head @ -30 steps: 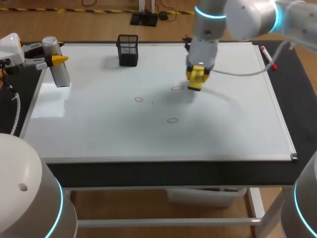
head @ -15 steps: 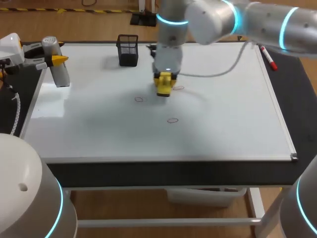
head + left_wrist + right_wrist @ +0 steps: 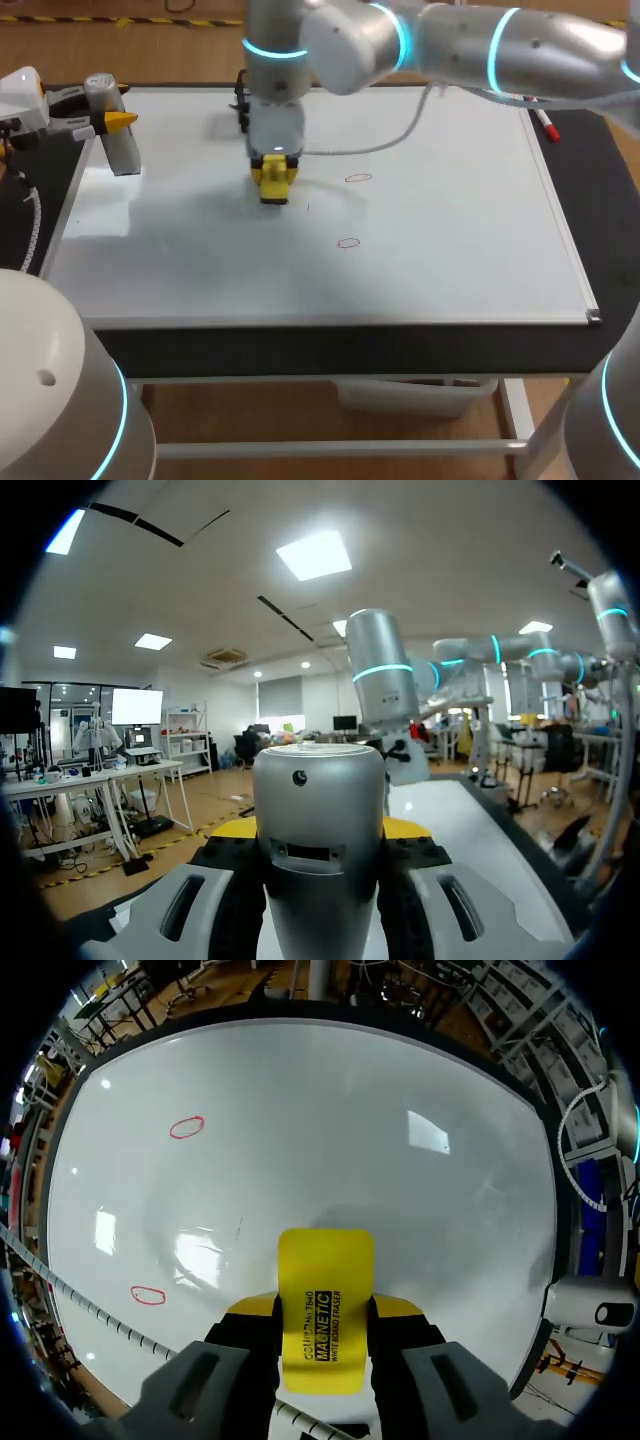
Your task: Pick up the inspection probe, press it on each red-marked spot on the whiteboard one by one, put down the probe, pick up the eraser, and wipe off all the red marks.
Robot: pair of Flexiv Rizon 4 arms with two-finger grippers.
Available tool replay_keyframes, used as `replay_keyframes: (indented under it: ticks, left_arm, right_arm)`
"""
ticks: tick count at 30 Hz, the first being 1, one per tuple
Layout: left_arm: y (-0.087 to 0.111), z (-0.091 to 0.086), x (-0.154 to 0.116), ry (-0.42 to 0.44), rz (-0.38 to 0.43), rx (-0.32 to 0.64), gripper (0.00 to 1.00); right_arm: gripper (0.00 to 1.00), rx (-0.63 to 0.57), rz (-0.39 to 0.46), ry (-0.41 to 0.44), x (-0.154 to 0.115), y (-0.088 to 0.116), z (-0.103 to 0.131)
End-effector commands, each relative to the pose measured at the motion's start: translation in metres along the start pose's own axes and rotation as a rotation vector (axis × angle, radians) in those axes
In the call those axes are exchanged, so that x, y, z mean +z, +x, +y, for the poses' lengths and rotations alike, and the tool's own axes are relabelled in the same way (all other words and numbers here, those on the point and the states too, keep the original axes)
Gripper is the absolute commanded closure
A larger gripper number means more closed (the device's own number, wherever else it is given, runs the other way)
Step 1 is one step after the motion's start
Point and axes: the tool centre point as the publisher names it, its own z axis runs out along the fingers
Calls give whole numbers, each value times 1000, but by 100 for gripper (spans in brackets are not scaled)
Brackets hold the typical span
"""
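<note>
My right gripper [image 3: 274,175] is shut on the yellow eraser [image 3: 274,183] and holds it face down at the whiteboard [image 3: 450,260], left of centre. In the right wrist view the eraser [image 3: 325,1305] stands between the right gripper's fingertips [image 3: 400,1307]. Two red oval marks show: one [image 3: 358,178] to the eraser's right, another [image 3: 347,242] nearer the front; both [image 3: 186,1127] [image 3: 148,1295] also appear in the right wrist view. At the board's left edge my left gripper [image 3: 105,118] is shut on the silver probe [image 3: 120,148], which fills the left wrist view as the probe [image 3: 320,850].
A black mesh pen holder [image 3: 258,100] stands at the back of the board, partly behind my right arm. A red marker [image 3: 542,118] lies at the right edge. A thin cable [image 3: 400,130] trails from the right wrist over the board.
My right arm carried the eraser leftward across the board, past the upper red mark to where the left red mark was; that mark no longer shows. The left arm stayed still.
</note>
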Motion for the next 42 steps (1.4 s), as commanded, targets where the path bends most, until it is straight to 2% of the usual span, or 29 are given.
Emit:
replay_keyframes:
  ticks: [1, 9, 21, 31, 42]
  left_arm:
    - [1, -1, 1, 0, -3, 2, 100]
    - [1, -1, 1, 0, -3, 2, 100]
    - [1, -1, 1, 0, -3, 2, 100]
    - [1, -1, 1, 0, -3, 2, 100]
    - [1, -1, 1, 0, -3, 2, 100]
  right_arm:
    - [100, 2, 100, -2, 6, -17, -2]
    - [100, -5, 103, -1, 15, -26, 4]
    - [100, 12, 102, 18, 18, -21, 11]
    - [100, 44, 98, 27, 20, -6, 13]
    - [100, 90, 92, 35, 22, 21, 14]
